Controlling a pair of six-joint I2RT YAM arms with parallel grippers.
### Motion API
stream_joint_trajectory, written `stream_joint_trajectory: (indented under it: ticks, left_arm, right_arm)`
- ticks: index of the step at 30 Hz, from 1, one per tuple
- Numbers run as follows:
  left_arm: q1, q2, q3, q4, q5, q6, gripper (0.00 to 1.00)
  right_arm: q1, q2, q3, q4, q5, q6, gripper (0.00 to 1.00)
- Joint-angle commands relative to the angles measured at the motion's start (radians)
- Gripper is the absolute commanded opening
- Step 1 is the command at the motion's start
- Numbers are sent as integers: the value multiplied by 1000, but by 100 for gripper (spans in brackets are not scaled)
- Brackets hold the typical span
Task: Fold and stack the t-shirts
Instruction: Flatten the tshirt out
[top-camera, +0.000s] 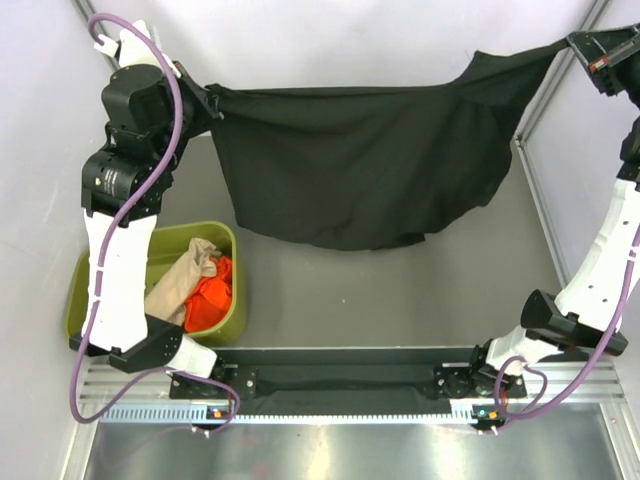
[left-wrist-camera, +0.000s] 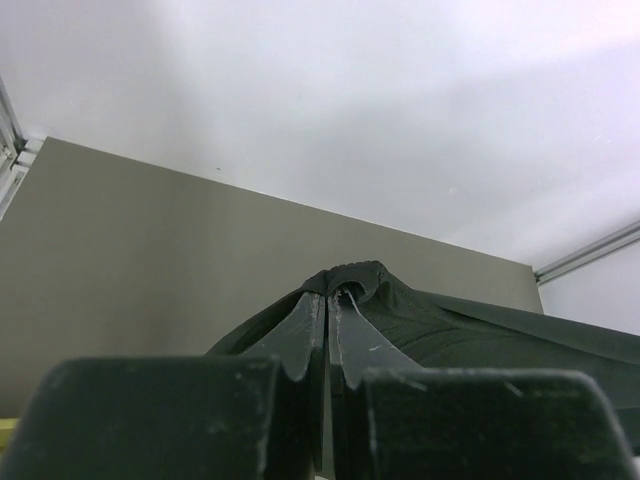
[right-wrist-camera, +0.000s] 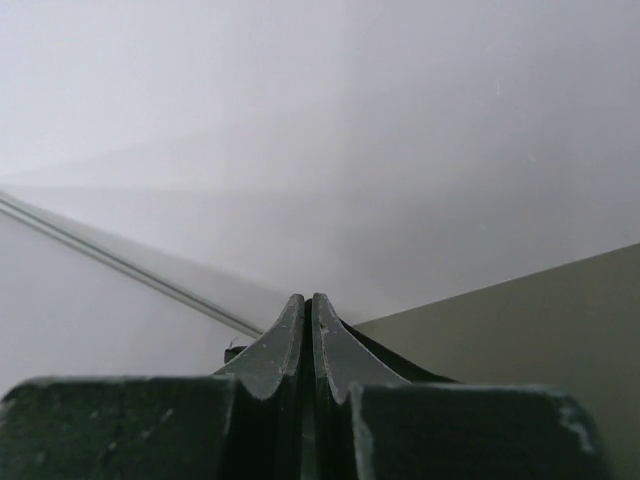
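The black t-shirt (top-camera: 360, 160) hangs spread in the air above the far half of the table, held at two corners. My left gripper (top-camera: 212, 100) is shut on its left corner; in the left wrist view the cloth (left-wrist-camera: 420, 320) bunches over the shut fingertips (left-wrist-camera: 330, 292). My right gripper (top-camera: 572, 45) is shut on its right corner at the far right; in the right wrist view a thin strip of black cloth (right-wrist-camera: 400, 362) shows beside the shut gripper (right-wrist-camera: 308, 300). The beige t-shirt (top-camera: 185, 280) and the orange-red t-shirt (top-camera: 210, 298) lie crumpled in the tub.
The olive-green plastic tub (top-camera: 232, 310) stands at the near left beside the left arm's base. The grey table (top-camera: 400, 290) lies under the hanging shirt. A metal frame rail (top-camera: 535, 200) runs along the right edge. White walls close the back and sides.
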Motion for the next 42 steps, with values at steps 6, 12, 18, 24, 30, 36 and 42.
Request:
stream_joint_trajectory:
  ticks: [6,12,18,24,30,36,42]
  left_arm:
    - [10,-1,-36,63,49,-14,0]
    - [10,23,-42,74,95,-58,0]
    - [10,-21,-161,210,193,-95,0]
    - [10,-142,-304,375,273,-100,0]
    - [10,-256,-391,399,216,-152,0]
    - [10,-339,-456,448,268,-204,0]
    - [10,-421,-456,479,290,-218,0]
  right_arm:
    - [-14,31,-44,301,38,49,0]
    - [25,46,-136,462,57,54,0]
    - [88,55,-126,510,71,11,0]
    - [86,5,-101,515,87,-32,0]
    - [85,-97,-165,535,106,-61,0]
    - [86,-213,-187,538,120,-129,0]
    - [85,-337,-166,493,167,-195,0]
